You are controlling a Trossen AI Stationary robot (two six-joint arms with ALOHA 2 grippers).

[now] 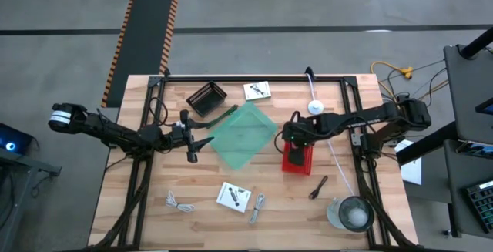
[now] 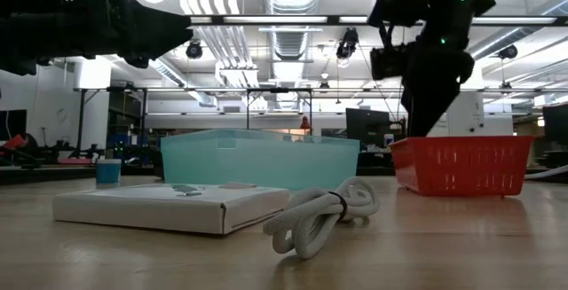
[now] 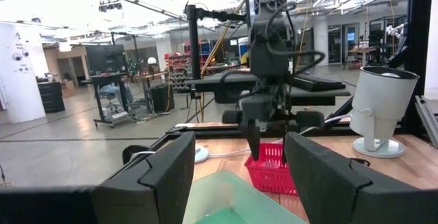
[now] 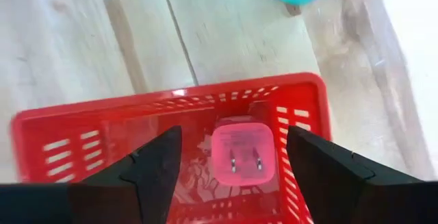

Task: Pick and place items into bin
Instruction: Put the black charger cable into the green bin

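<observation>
Near the front edge of the worktop [image 1: 115,221] lie the loose items: a white coiled cable [image 1: 179,202] of soft rubbery cord and a flat white printed packet [image 1: 233,196] of card. A dark stick [image 1: 319,186] lies toward the right side.

At the middle stands the pale green bin [image 1: 243,135], translucent plastic, turned like a diamond. The left end effector [image 1: 202,143] hovers at its left corner with fingers apart and empty, so this arm is nearer to the cable and packet, which lie toward the front edge from it.

The right end effector [image 4: 229,157] hangs open directly above the red slotted plastic basket [image 4: 164,107], where a small pink plug adapter [image 4: 243,153] rests straight below, its prongs up.
</observation>
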